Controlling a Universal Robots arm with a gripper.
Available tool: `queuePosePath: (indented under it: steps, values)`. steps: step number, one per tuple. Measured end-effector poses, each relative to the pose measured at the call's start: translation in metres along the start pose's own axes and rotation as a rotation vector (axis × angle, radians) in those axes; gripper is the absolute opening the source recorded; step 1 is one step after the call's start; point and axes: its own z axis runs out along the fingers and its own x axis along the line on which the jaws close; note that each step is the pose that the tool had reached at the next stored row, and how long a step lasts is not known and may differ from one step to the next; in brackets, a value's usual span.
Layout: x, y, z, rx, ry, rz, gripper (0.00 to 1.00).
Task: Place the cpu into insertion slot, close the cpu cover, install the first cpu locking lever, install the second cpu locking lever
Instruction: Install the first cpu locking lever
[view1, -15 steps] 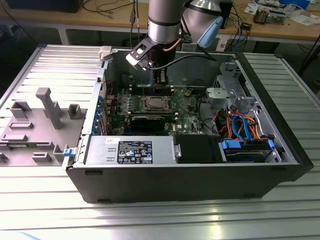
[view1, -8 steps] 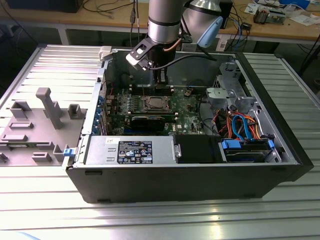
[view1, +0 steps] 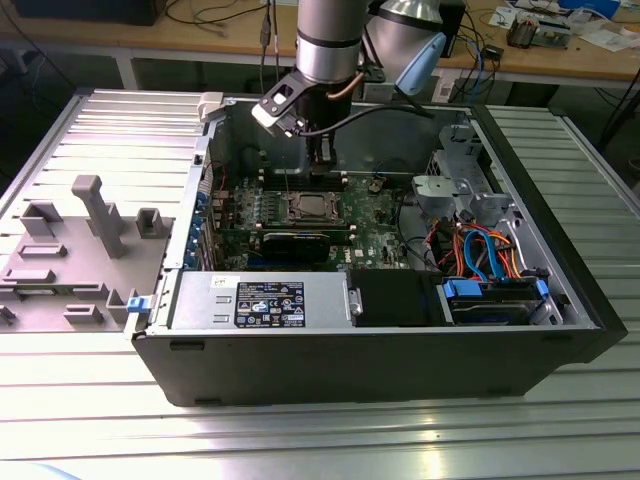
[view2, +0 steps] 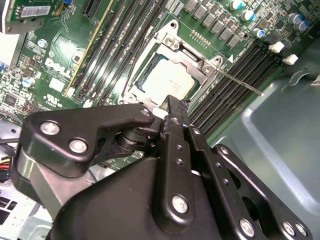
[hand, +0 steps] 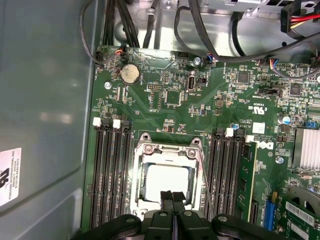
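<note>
I see the gripper (hand: 172, 196) with fingers pressed together, holding nothing, just above the chip's (hand: 167, 181) edge. The chip lies flat on the green board (hand: 165, 107), the metal cover (hand: 167, 149) framing it.

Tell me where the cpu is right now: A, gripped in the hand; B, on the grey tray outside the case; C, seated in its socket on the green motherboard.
C: the cpu sits on the green motherboard, framed by the cpu cover, with the shut hand near its edge.
</note>
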Motion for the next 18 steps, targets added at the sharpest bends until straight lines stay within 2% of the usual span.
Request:
queuePosePath:
  steps: [2,4,7,12,18]
  values:
    - [0.0,0.0,-0.0011,0.0,0.0002,0.006,0.11]
    - [0.0,0.0,-0.0014,0.0001,0.0001,0.036,0.11]
    - [0.0,0.0001,-0.0063,0.0,0.0003,0.051,0.11]
    - [0.0001,0.0,-0.0186,0.0001,0.0003,0.062,0.11]
    - [0.0001,0.0,-0.0198,0.0,0.0003,0.051,0.11]
